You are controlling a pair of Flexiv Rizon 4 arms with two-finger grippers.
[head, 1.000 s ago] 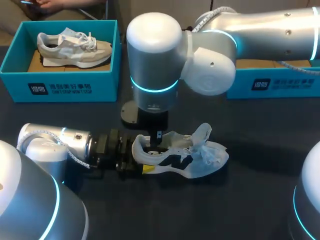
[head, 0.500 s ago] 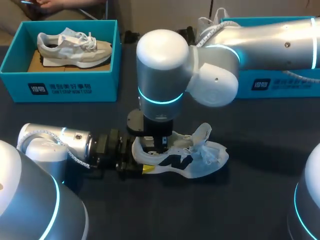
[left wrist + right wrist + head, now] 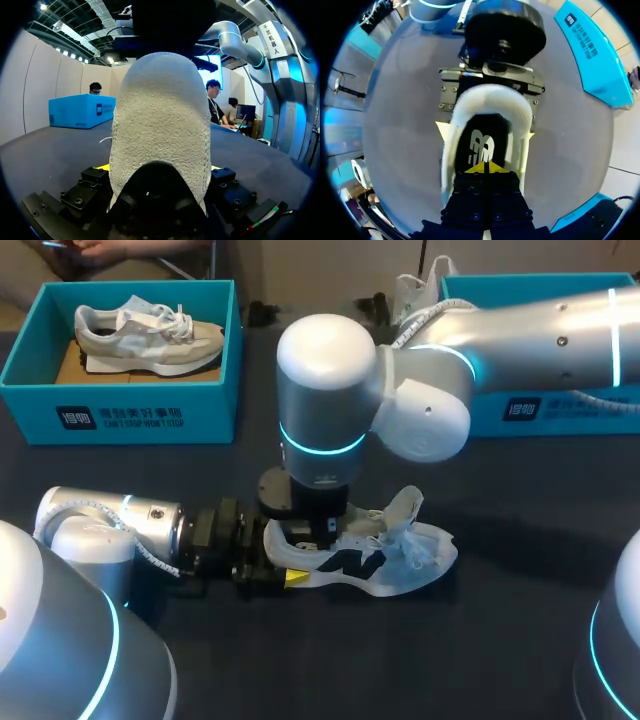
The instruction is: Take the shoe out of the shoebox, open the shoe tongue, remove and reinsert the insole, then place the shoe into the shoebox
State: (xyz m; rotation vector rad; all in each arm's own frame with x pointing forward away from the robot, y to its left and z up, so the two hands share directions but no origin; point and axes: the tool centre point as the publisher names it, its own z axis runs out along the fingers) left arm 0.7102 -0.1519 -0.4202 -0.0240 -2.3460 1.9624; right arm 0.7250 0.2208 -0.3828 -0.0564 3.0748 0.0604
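White shoe (image 3: 400, 570), heel between left fingers (image 3: 296, 578) — gripped

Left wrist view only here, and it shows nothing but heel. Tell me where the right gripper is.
Observer: The right gripper is in the shoe's opening, its yellow tips together just over the insole.
Operator: Now report the tongue.
Observer: The tongue stands lifted, leaning toward the toe, with the laces loose around it.
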